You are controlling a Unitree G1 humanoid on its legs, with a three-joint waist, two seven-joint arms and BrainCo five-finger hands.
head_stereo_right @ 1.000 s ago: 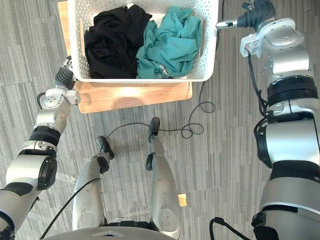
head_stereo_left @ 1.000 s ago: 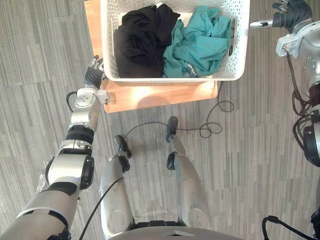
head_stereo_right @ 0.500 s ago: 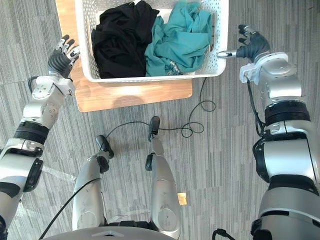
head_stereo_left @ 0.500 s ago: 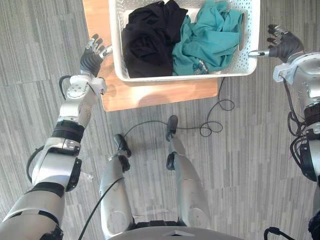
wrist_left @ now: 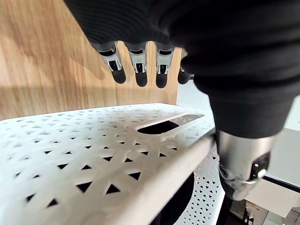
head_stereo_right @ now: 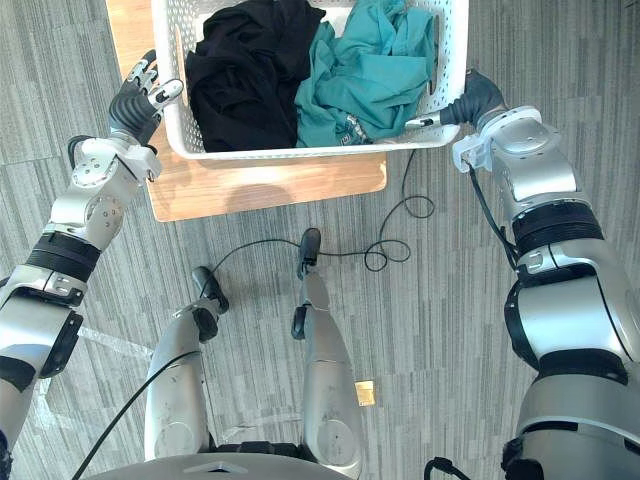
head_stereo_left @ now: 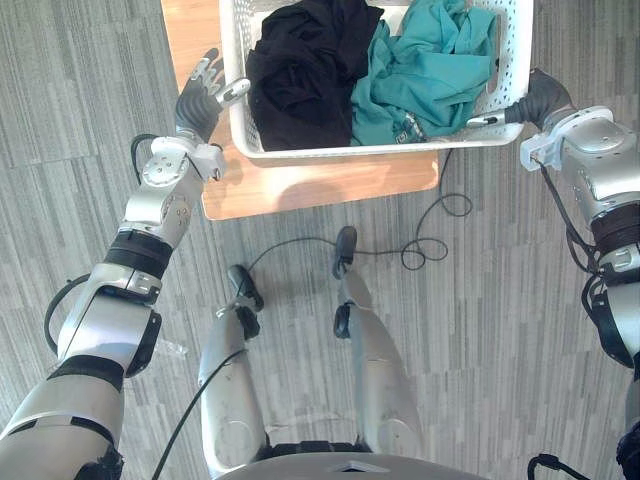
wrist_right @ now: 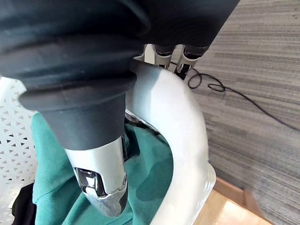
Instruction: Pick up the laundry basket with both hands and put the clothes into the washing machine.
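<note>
A white perforated laundry basket (head_stereo_left: pixel 320 152) stands on a low wooden table (head_stereo_left: pixel 320 188). Black clothes (head_stereo_left: pixel 300 70) fill its left half and teal clothes (head_stereo_left: pixel 430 70) its right half. My left hand (head_stereo_left: pixel 200 100) is at the basket's left wall, open, with straight fingers (wrist_left: pixel 138 70) along the outside near the handle slot (wrist_left: pixel 164 126) and the thumb (wrist_left: pixel 241 168) at the rim. My right hand (head_stereo_left: pixel 540 98) is at the right near corner. Its thumb (wrist_right: pixel 103 187) reaches over the rim (wrist_right: pixel 180 122) above the teal cloth (wrist_right: pixel 145 183).
Grey striped floor (head_stereo_left: pixel 500 330) surrounds the table on all sides. The table's bare wood (head_stereo_left: pixel 190 30) shows to the left of the basket, under my left hand.
Both hands have closed in on the basket from the sides. The left thumb now reaches the left rim, and the right hand has dropped onto the right near corner.
</note>
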